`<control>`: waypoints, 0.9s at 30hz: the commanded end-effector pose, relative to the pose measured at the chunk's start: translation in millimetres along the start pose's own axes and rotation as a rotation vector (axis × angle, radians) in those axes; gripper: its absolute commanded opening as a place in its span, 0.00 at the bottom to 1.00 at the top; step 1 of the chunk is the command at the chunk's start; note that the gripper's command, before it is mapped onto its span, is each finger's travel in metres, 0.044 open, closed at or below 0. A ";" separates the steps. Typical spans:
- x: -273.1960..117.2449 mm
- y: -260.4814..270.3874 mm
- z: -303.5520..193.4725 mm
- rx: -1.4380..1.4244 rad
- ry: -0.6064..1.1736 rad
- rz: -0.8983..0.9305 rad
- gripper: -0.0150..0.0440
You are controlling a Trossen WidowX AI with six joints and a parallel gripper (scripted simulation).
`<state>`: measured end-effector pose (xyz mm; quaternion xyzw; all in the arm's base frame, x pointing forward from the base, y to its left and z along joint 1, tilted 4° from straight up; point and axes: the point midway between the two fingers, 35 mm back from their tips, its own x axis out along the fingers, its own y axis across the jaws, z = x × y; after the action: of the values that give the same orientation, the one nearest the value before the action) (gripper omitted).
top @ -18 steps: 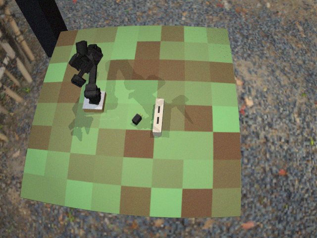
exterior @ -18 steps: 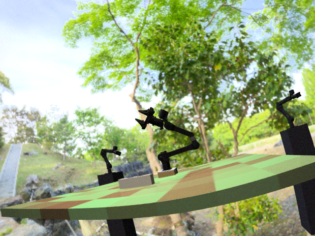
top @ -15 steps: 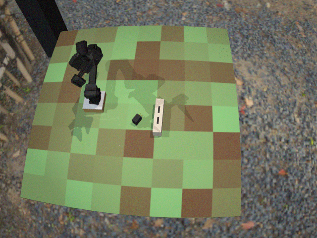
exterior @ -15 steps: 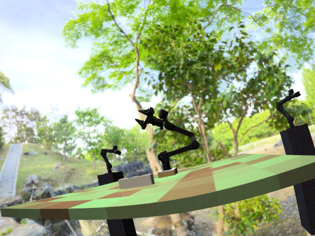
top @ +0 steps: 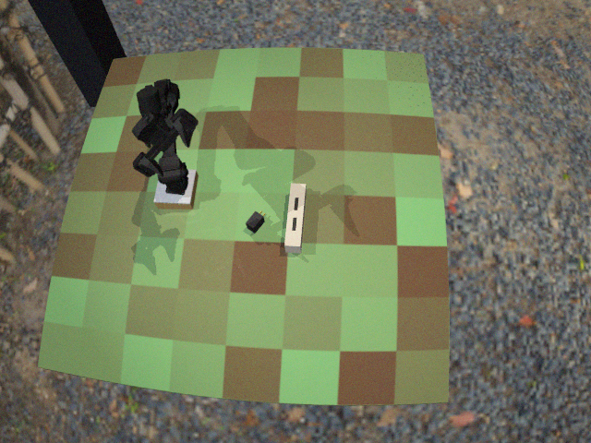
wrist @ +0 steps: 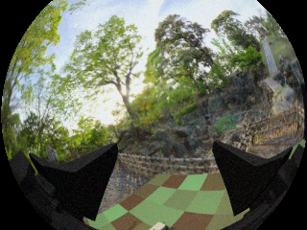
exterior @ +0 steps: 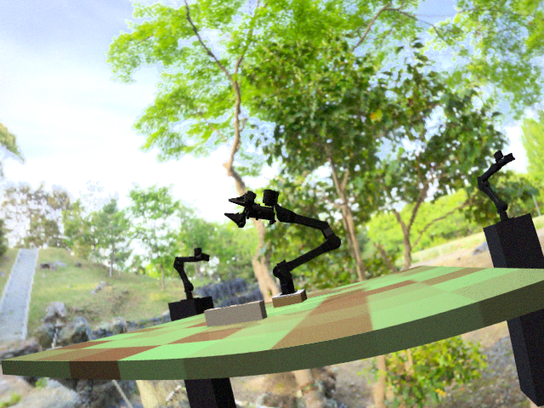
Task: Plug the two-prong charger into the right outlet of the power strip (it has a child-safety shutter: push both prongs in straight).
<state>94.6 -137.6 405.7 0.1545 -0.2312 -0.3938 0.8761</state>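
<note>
The black two-prong charger [top: 255, 221] lies on the table in the top view, left of the power strip. Its small brass prongs point up and right in that view. The white power strip [top: 295, 213] [exterior: 235, 314] stands on the table with two dark outlet slots in its top. A pale corner of the power strip [wrist: 157, 226] shows at the bottom of the wrist view. My gripper [exterior: 227, 206] [wrist: 167, 149] is wide open and empty, raised high above the table and pointing roughly level. The charger is not visible in the exterior view or the wrist view.
The arm's base block [top: 174, 197] [exterior: 289, 298] stands on the checkered table [top: 312, 321] [exterior: 149, 369], left of the charger in the top view. Two other small black arms [exterior: 184, 272] [exterior: 488, 184] stand on dark pedestals beyond the table.
</note>
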 end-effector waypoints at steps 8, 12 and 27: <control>29.1 -13.2 -31.8 -0.127 0.187 -0.020 1.00; 37.5 -16.9 -44.8 -0.177 0.255 -0.020 1.00; 61.6 -27.3 -99.5 -0.394 0.518 0.020 1.00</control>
<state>157.1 -188.9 336.5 0.0897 0.0397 -0.3793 0.9201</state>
